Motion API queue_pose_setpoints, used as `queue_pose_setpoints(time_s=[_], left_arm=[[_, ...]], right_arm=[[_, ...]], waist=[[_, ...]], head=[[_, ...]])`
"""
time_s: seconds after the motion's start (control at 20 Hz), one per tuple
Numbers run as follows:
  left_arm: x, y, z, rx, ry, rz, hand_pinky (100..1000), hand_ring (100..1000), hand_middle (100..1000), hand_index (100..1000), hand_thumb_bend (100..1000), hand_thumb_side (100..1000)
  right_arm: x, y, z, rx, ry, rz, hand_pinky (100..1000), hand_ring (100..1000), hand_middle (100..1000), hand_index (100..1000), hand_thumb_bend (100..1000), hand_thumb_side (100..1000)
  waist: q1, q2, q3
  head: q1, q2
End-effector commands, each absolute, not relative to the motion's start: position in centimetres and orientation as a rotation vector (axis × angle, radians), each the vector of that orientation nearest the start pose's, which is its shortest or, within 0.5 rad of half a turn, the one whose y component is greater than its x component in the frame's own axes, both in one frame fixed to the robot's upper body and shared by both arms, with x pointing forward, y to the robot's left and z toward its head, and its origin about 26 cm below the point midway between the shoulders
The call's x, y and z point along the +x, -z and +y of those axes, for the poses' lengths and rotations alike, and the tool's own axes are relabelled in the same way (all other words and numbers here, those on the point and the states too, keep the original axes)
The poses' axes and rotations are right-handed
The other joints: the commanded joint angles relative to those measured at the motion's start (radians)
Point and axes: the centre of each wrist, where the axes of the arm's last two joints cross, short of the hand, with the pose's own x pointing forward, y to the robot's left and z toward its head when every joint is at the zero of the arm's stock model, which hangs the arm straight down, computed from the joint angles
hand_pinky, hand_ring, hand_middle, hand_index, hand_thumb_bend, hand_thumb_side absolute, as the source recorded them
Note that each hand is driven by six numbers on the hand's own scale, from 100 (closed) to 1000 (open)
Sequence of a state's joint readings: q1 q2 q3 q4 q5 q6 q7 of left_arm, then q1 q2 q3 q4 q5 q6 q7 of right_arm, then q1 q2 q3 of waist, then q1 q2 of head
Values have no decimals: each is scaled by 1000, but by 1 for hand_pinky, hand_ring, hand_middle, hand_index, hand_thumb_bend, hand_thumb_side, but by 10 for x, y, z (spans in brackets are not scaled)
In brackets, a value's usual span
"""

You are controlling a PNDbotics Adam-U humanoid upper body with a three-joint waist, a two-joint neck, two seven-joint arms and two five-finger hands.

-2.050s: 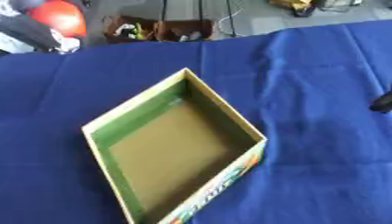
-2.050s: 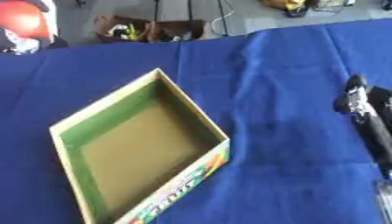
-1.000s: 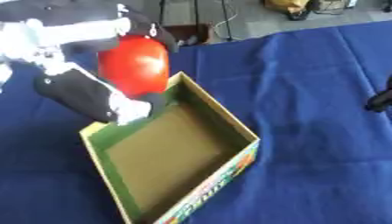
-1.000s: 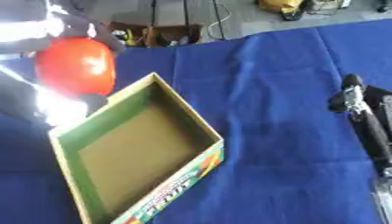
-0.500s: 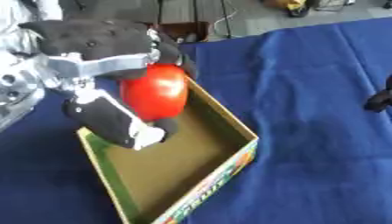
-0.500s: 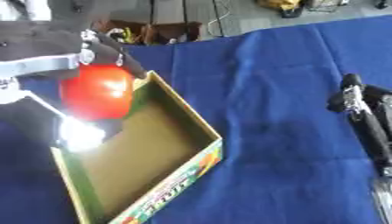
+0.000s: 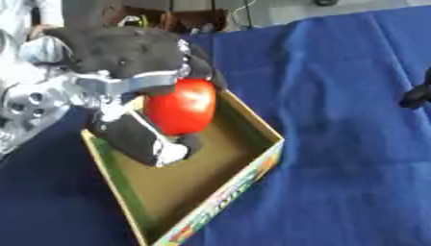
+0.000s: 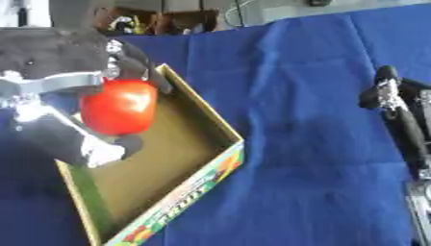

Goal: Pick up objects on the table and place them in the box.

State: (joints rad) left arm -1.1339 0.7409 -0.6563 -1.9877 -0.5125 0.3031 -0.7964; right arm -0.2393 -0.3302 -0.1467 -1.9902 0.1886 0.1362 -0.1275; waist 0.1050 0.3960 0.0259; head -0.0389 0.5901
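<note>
The left hand (image 7: 134, 57) comes in from the left side and is wrapped around a round red ball (image 7: 180, 105), its dark fingers curled over the top and its thumb (image 7: 139, 139) tucked underneath, so the ball is grasped between them. The ball hangs over the open box (image 7: 252, 122), above the far-left part of its brown inside, and as far as I can see it does not touch the floor of the box. The box is a shallow cardboard tray with green inner walls and a bright printed outer side, sitting cornerwise on the blue cloth (image 7: 336, 158) that covers the table. Nothing else lies on the cloth close to the box. Over on the right, well apart from the box, the right hand (image 8: 389, 91) shows at the edge of the scene: a dark, slim shape with silver parts, lying above the cloth with the arm running down toward the lower right corner. Whether its fingers are straight or curled I cannot tell. Beyond the far edge of the table there is a clutter of brown and dark things (image 7: 181, 19) on the floor, too muddled to make out.
</note>
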Motion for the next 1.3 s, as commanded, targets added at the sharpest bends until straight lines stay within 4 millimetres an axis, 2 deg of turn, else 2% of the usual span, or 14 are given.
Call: queue_pose_setpoints(time_s=[0.05,0.4,0.65,1.15,1.2,1.3], left_arm=[[273,-350,121,-1061,-2680,1977,390,752,667,639,100,203],[276,-340,120,-1057,-2759,1933,396,659,670,643,100,220],[287,-330,119,-1046,-2807,1941,400,615,678,640,100,233],[328,-299,117,-1095,-2831,1956,396,599,679,645,100,234],[332,-296,117,-1100,-2836,1952,391,605,681,659,100,238],[339,-288,117,-1078,-2866,1918,432,681,710,728,100,299]], right_arm=[[292,-200,-302,-607,-189,-2125,805,525,351,474,100,848],[292,-200,-301,-600,-192,-2129,805,526,352,475,100,851],[293,-201,-301,-599,-192,-2133,806,527,353,476,100,852],[293,-202,-299,-591,-197,-2141,807,528,354,477,100,854],[293,-202,-299,-590,-198,-2142,807,528,354,477,100,853],[294,-202,-299,-590,-198,-2143,806,528,354,477,100,854]], waist=[[-8,-16,-1],[-10,-10,-7],[-10,-3,-13],[-12,10,-24],[-12,11,-25],[-11,12,-27]], head=[[8,5],[15,-10],[19,-22],[30,-36],[31,-38],[33,-42]])
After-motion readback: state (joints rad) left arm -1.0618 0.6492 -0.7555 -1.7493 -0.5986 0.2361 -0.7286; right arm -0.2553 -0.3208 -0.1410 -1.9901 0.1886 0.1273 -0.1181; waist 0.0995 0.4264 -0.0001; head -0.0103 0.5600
